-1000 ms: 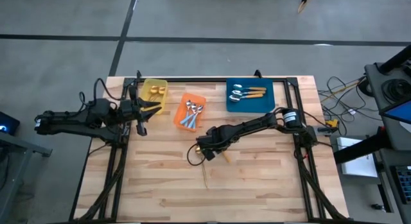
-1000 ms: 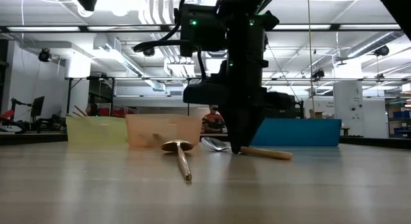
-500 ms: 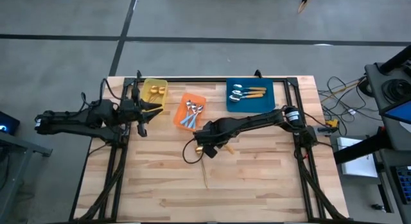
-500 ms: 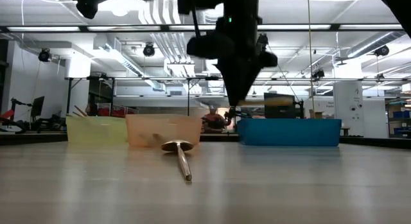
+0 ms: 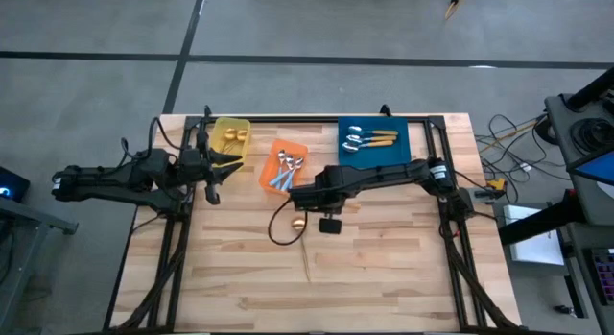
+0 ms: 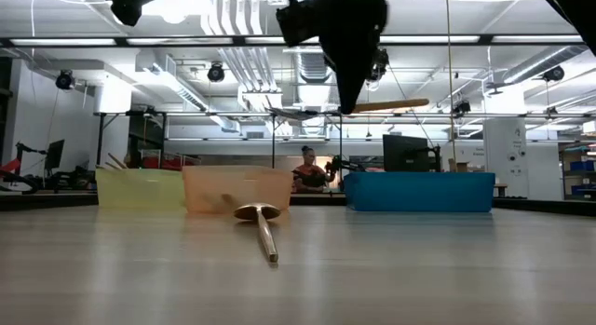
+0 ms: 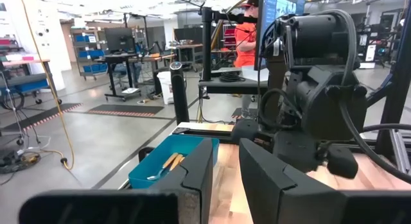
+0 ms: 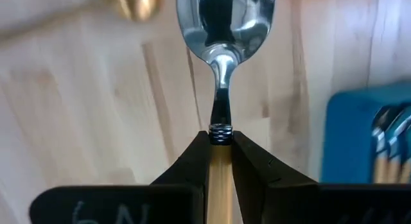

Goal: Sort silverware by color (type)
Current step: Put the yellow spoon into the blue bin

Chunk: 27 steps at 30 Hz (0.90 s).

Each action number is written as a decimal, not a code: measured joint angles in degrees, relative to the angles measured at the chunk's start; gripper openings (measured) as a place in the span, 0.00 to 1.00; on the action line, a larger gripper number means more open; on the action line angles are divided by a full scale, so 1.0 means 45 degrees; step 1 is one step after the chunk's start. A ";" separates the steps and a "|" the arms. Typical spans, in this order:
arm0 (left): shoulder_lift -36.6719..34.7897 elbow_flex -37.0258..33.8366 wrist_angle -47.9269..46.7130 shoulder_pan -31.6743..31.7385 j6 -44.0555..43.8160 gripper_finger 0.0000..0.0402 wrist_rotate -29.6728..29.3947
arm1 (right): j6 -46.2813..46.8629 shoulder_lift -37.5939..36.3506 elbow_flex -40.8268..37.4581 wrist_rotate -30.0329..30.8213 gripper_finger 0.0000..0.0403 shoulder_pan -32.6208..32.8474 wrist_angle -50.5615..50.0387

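My right gripper (image 6: 349, 97) hangs high over the table's middle, shut on a spoon with a silver bowl (image 8: 225, 18) and an orange handle (image 6: 393, 105). A thin gold spoon (image 6: 264, 227) lies flat on the wood below it, its bowl (image 5: 300, 223) toward the far edge. The orange bin (image 5: 284, 165) holds blue-handled spoons. The blue bin (image 5: 373, 143) holds orange-handled ones. My left gripper (image 5: 217, 168) waits level beside the yellow bin (image 5: 230, 138), its fingers (image 7: 192, 179) slightly apart with nothing between them. My right gripper pinches the orange handle between its two fingers at the bowl end (image 8: 220, 156), just behind the black ring. The fingers point down from above and lie across the spoon. The spoon is lifted clear and level, its handle sticking out toward the table's right.
The three bins stand in a row along the far edge. A black frame (image 5: 288, 118) runs round the table. Bare wood lies in the near half. A cable (image 5: 278, 234) loops under the right arm. A person (image 6: 307, 173) sits in the room beyond.
My right gripper has risen from the table with the orange-handled spoon, rolling its wrist as it went. The spoon, which lay on the wood, is now lifted clear and level. The gold spoon has stayed where it was.
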 joint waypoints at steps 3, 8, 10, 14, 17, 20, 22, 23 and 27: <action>0.0000 -0.0005 0.0118 0.0000 0.0451 0.15 0.0000 | -0.1686 0.0000 -0.0015 -0.0041 0.08 -0.0247 -0.0377; 0.0000 -0.0005 0.0747 0.0010 0.1316 0.15 -0.0002 | -0.3469 -0.0071 -0.0024 -0.0028 0.08 -0.1140 -0.0980; 0.0000 -0.0005 0.1066 0.0010 0.1800 0.15 -0.0005 | -0.4052 -0.0167 -0.0024 -0.0034 0.08 -0.1666 -0.1015; 0.0000 -0.0004 0.1399 0.0010 0.2839 0.15 -0.0181 | -0.5275 -0.0268 -0.0024 -0.0019 0.08 -0.2866 -0.1013; 0.0008 0.0024 0.1769 0.0008 0.3390 0.15 -0.1546 | -0.6177 -0.0380 -0.0029 -0.0047 0.08 -0.3804 -0.1005; 0.0005 0.0024 0.2060 0.0010 0.4077 0.15 -0.3486 | -0.7164 -0.0508 -0.0029 -0.0425 0.08 -0.4807 -0.0976; -0.0011 0.0029 0.2181 0.0010 0.4547 0.15 -0.4450 | -0.7771 -0.0550 -0.0029 -0.0673 0.08 -0.5479 -0.0868; -0.0030 0.0029 0.2189 0.0010 0.4707 0.15 -0.4764 | -0.8049 -0.0574 -0.0029 -0.0747 0.08 -0.5819 -0.0765; -0.0034 0.0029 0.2189 0.0010 0.5027 0.15 -0.5009 | -0.9005 -0.0687 -0.0029 -0.0831 0.08 -0.7025 -0.0341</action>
